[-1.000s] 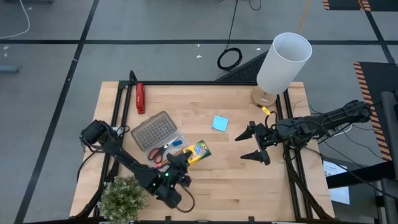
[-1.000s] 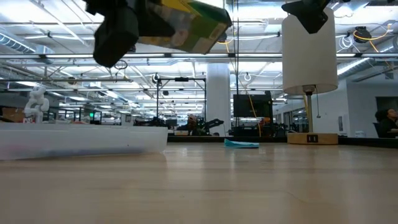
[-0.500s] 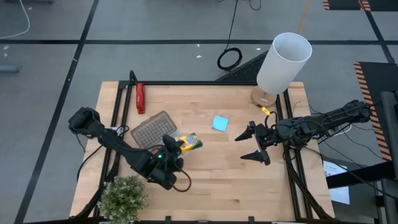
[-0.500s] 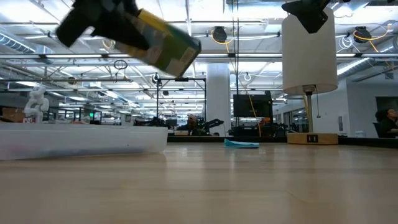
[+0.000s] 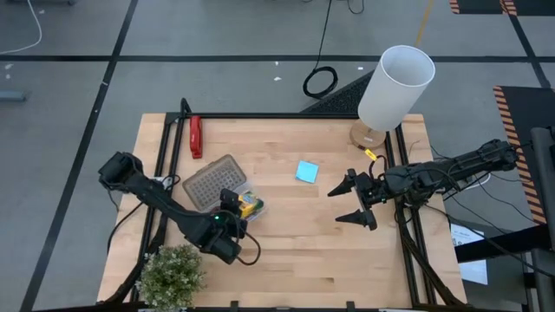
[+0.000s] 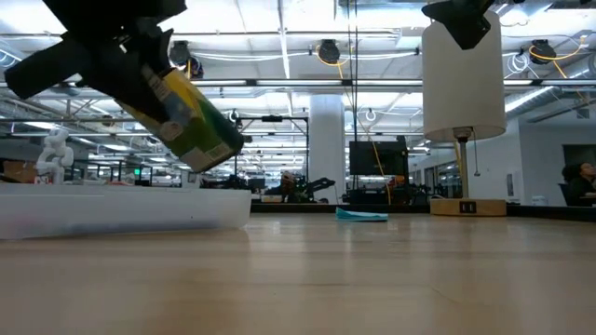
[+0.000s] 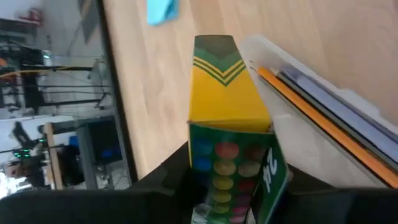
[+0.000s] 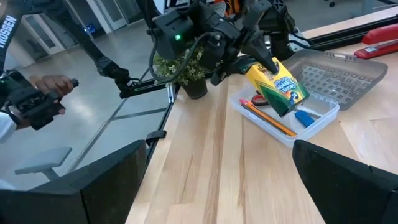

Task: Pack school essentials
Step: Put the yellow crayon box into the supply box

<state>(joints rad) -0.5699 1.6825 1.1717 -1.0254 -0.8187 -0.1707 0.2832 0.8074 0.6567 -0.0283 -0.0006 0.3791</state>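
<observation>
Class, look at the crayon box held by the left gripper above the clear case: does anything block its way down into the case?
Nothing stands between them. The left gripper holds the crayon box tilted over the open case. A pencil, scissors and blue eraser already lie inside.

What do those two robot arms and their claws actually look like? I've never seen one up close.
Both arms are dark, near black, built of jointed tube-like segments. The left arm has black cable looped beside its wrist and a small green light glowing there. The right arm looks ribbed, with a bit of yellow near its wrist. The right claw has two pointed dark fingers; the left claw is equally dark.
</observation>
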